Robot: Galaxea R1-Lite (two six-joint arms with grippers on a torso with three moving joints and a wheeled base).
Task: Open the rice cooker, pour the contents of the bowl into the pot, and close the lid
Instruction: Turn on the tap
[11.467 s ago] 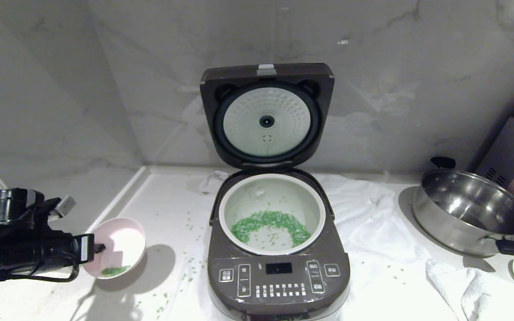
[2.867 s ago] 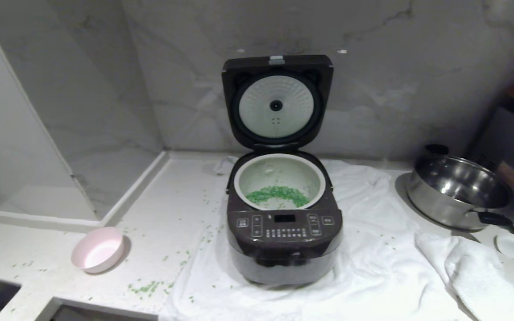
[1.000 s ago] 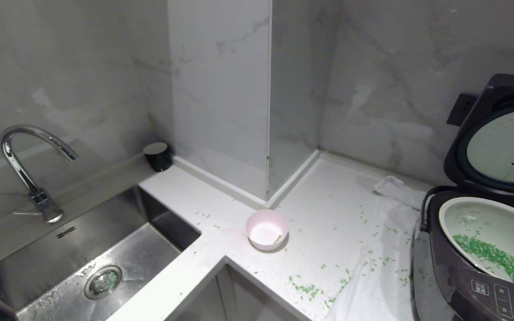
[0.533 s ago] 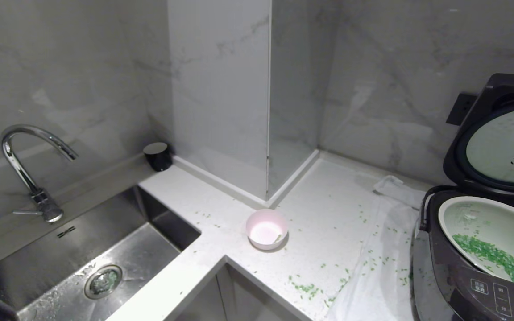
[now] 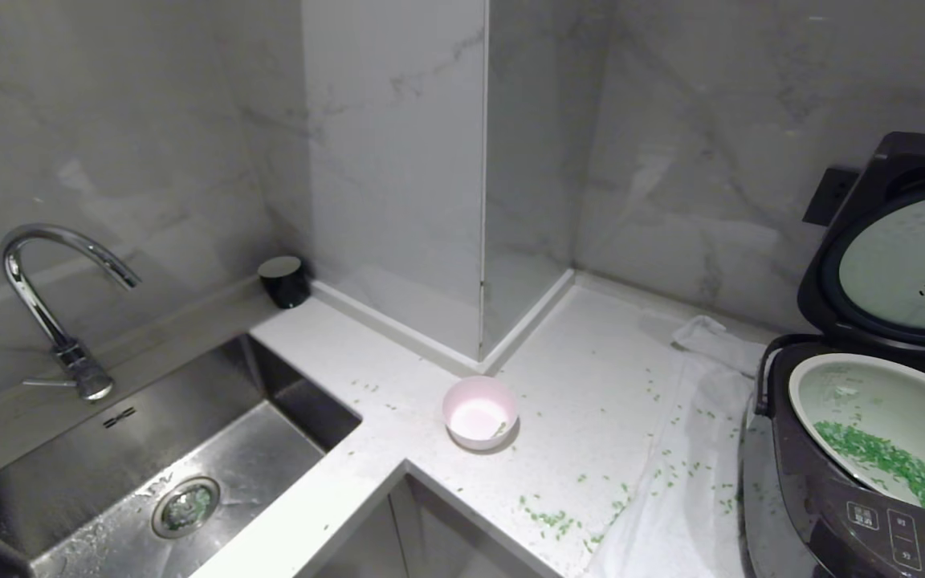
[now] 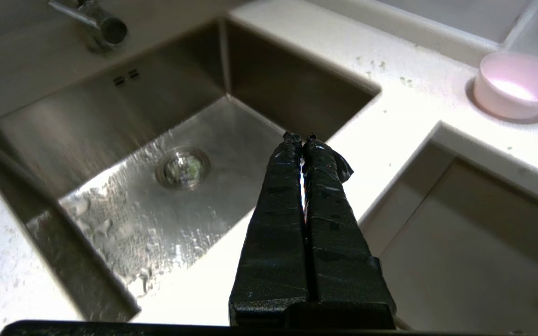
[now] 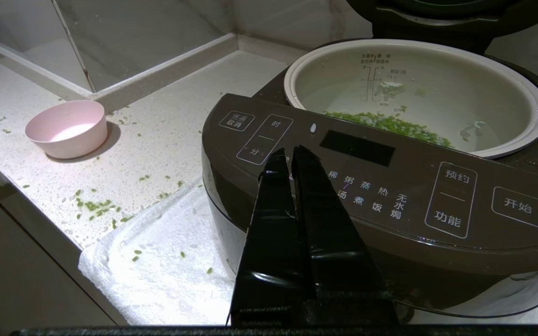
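The right gripper (image 7: pixel 287 156) has its two black fingers pressed together, and it sits in front of the rice cooker (image 7: pixel 381 186), close to its buttons. Green bits (image 7: pixel 390 125) lie in the pot (image 7: pixel 507 140) inside the rice cooker. The pink bowl (image 7: pixel 67 128) stands on the counter (image 7: pixel 166 140) well apart from the rice cooker, and a white cloth (image 7: pixel 166 275) lies under the cooker.

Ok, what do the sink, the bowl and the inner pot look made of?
Sink: brushed stainless steel, grey with streaky reflections and water drops. Bowl: probably matte plastic, pale pink, no sharp glints, though ceramic is possible. Pot: likely coated metal, smooth pale greenish-white wall with printed level marks.
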